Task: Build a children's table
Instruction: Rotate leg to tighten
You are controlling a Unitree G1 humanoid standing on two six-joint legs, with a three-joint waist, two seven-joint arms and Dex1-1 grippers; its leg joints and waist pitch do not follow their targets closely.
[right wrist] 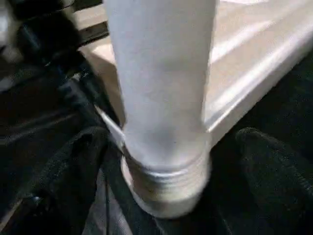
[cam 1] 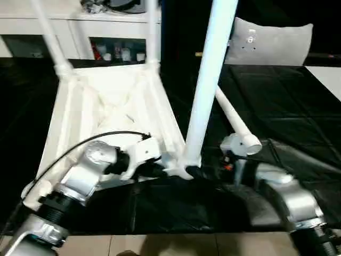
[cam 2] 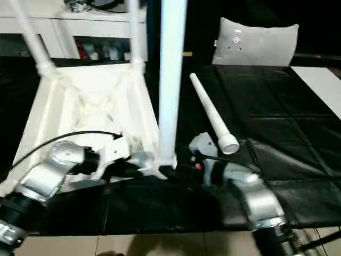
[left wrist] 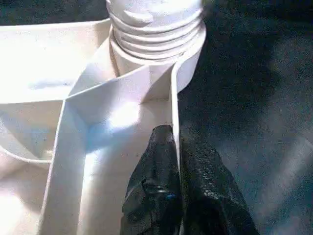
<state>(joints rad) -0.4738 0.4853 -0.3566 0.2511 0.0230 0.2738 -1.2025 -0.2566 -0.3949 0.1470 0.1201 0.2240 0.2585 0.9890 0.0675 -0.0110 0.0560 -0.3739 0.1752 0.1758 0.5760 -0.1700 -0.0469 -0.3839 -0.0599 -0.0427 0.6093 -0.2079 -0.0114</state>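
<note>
Black mat (cam 1: 298,122) underneath; no legible writing. Left tool (left wrist: 175,161) pinching tabletop (cam 1: 106,106) rim; right tool (right wrist: 166,161) spread around leg (right wrist: 161,98).

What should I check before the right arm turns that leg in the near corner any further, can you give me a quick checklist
1. Tabletop lies underside up on the black mat: ok.
2. Left pincer clamps the tabletop's rim wall beside the near socket: ok.
3. Near leg stands upright in that socket: ok.
4. Leg screwed fully home: not ok, threads show above the socket in the left wrist view.
5. Right pincer straddles the leg's base, fingers apart from it: not ok for turning.
6. Spare leg lies on the mat, apart from the near leg: ok.
</note>
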